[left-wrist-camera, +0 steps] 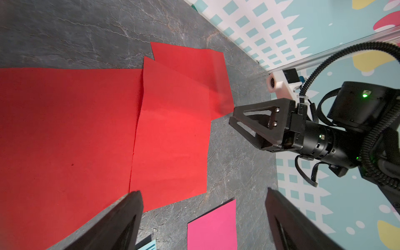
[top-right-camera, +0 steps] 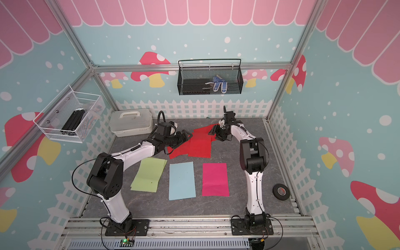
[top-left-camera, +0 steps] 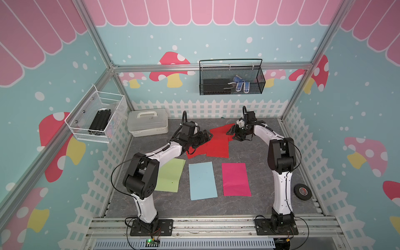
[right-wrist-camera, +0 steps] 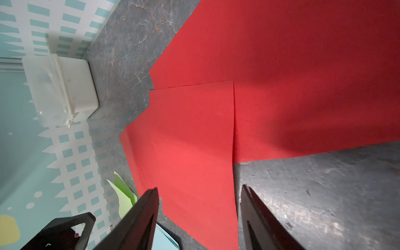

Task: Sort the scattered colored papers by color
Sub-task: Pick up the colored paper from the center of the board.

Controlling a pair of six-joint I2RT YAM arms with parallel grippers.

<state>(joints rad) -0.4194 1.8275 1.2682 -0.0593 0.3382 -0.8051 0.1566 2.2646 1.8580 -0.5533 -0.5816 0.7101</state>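
Several red papers [top-left-camera: 217, 144] [top-right-camera: 200, 142] lie overlapping at the back middle of the table. In front of them lie, side by side, light green papers [top-left-camera: 170, 175], a light blue paper [top-left-camera: 202, 180] and a magenta-pink paper [top-left-camera: 236, 179]. My left gripper [top-left-camera: 210, 135] [left-wrist-camera: 204, 191] hovers open over the red papers' left side, with nothing between its fingers. My right gripper [top-left-camera: 229, 131] [right-wrist-camera: 199, 188] stands open just above the red papers' [right-wrist-camera: 281, 75] right edge. That gripper's jaws have nothing between them.
A white lidded box [top-left-camera: 148, 124] sits at the back left corner. A black tape roll [top-left-camera: 302, 191] lies at the right front. Wire baskets hang on the back wall [top-left-camera: 231, 80] and the left wall [top-left-camera: 97, 118]. Both arm bases stand on the front rail.
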